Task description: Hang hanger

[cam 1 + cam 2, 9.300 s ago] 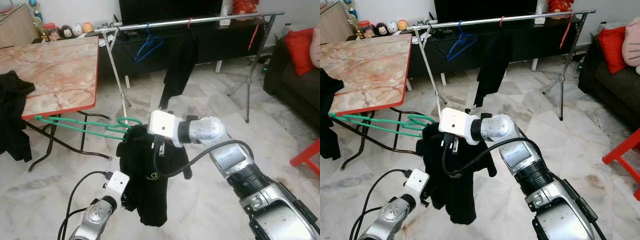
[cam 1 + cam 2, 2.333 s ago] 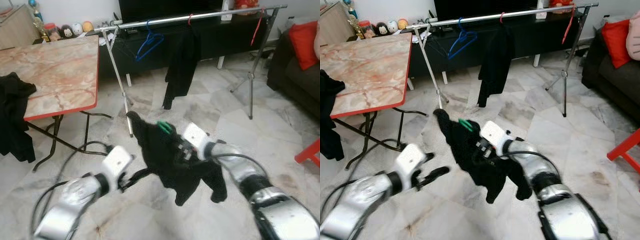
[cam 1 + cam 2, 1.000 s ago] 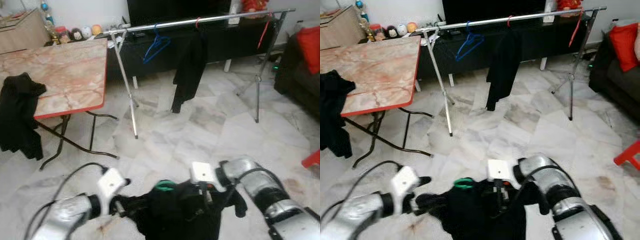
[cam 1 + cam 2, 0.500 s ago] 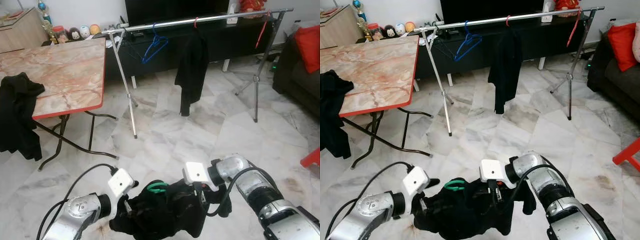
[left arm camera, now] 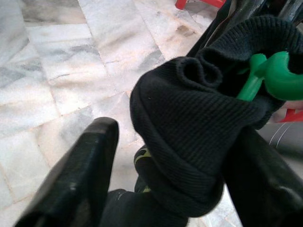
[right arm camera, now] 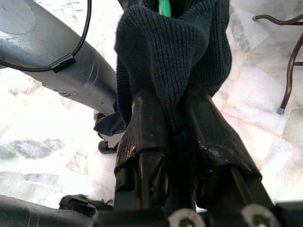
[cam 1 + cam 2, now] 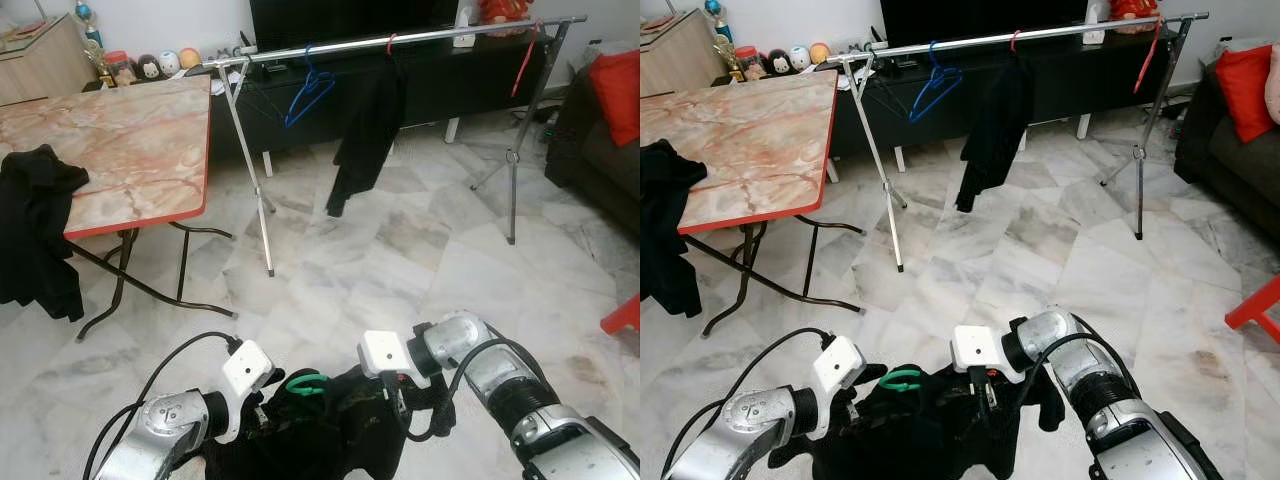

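Left eye view shows the green hanger [image 7: 305, 382] low in front of the robot, between the two arms, with only its hook coming out of the top of a black knitted garment [image 7: 330, 435] that is bunched around it. The hook is a small loop on top of the bundle; the long axis of the hanger is hidden inside the cloth, so its direction cannot be told.

The left wrist view gives more detail: the green hook [image 5: 267, 75] comes out of a rolled fold of the knit, and the fingers [image 5: 75, 175] of the left gripper [image 5: 165, 189] stand wide apart, with the thick fold lying between them. Whether they press it cannot be told.

In the right wrist view the right gripper [image 6: 182, 137] has its two black fingers [image 6: 144, 137] closed tightly on a ridge of the same garment, and a short piece of green shows at the top of the cloth. The left arm's silver shell is just beside.

Farther away, a metal clothes rail [image 7: 400, 40] stands on the marble floor [image 7: 380, 260], well apart from the bundle. It carries a blue hanger [image 7: 308, 92], a hanging black garment [image 7: 365, 145] and a red hanger [image 7: 520, 65]. At the robot's left is a marble-pattern table [image 7: 110, 150] with a dark cloth [image 7: 38, 235] over its edge.
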{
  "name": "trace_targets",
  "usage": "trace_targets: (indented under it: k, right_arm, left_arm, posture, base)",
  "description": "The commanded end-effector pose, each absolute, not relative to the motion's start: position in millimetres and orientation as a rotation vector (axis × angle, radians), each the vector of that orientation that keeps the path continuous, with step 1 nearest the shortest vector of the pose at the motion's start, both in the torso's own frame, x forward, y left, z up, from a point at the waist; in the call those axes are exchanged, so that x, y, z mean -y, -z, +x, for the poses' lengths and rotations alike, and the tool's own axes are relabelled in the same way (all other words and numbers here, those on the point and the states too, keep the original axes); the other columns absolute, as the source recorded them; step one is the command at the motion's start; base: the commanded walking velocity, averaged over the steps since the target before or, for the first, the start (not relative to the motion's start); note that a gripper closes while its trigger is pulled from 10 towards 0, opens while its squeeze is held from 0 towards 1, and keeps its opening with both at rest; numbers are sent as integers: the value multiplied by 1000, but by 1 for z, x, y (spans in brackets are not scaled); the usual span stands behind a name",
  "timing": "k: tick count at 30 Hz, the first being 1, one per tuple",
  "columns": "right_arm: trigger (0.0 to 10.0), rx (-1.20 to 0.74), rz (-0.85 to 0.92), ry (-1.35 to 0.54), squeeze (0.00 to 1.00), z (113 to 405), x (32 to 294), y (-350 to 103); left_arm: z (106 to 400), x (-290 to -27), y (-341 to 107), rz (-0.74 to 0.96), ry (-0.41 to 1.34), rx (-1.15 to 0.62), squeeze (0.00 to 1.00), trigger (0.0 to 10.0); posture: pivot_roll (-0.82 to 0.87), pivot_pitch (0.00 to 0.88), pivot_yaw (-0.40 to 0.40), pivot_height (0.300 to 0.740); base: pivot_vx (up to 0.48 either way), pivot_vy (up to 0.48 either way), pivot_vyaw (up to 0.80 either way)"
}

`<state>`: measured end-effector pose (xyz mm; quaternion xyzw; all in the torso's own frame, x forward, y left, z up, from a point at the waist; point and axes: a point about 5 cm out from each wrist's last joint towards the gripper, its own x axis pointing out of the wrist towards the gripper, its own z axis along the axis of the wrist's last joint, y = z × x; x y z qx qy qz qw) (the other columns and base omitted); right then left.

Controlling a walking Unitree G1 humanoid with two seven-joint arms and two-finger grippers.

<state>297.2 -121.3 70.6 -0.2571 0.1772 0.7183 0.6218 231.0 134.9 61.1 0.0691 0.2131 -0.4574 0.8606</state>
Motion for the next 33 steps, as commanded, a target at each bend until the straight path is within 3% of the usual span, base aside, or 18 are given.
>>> trace_targets:
  k: [1,18,33]
  right_arm:
    - [0,-355,-601,-1675,0,299,112,-78]
    - [0,-364,-593,-1685,0,297,114,-76]
    - [0,-329,-595,-1655,0,303,109,-83]
  left_arm:
    - [235,-140,-64,138,936,-440,0,0]
    - [217,-141,-71,57,1051,-460,0,0]
    - [210,-138,-61,125,1089,-537,0,0]
  posture:
    - [-88,0,93,740]
    - [-78,0,89,740]
    - [-80,0,91,740]
  base:
    - [0,0,0]
    - [0,0,0]
    - [0,0,0]
